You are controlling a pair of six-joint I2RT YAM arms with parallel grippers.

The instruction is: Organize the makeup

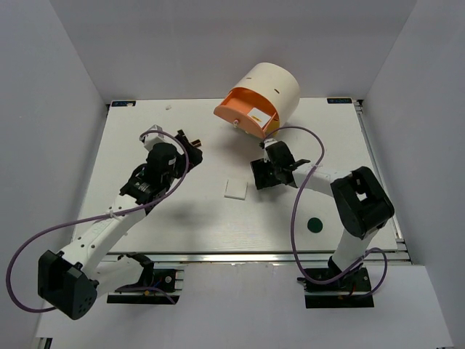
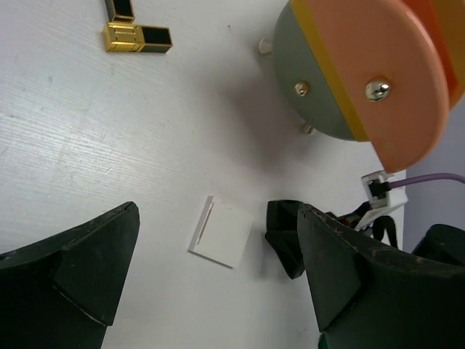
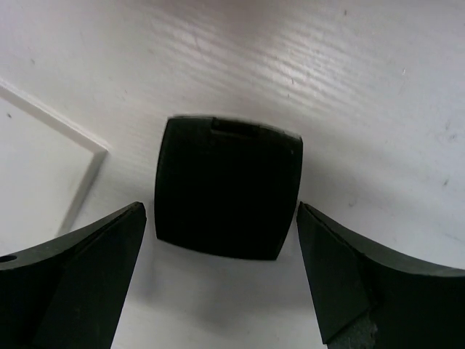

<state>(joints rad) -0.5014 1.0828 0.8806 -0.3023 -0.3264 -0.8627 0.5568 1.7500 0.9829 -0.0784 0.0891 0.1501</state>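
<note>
We see the right arm folded hard at the elbow, forearm angled in over the table (image 1: 182, 225), and the right gripper (image 3: 219, 211) pointing down with its fingers (image 3: 80, 269) spread wide. The black compact (image 3: 227, 187) lies flat right between them, and neither finger touches it. Just outside one finger sits the white palette (image 3: 36, 182).

The left arm stretches out long on a diagonal with its wrist tipped down. The left gripper (image 2: 218, 211) is parted too and holds nothing. In its wrist view that same palette shows in the gap between the fingers, down on the table. Two lipstick tubes (image 2: 138, 36) lie well beyond one fingertip, and the cream cylinder (image 2: 349, 65) sits past the other. The dark green disc (image 1: 314, 225) rests well away from both sets of fingers.
</note>
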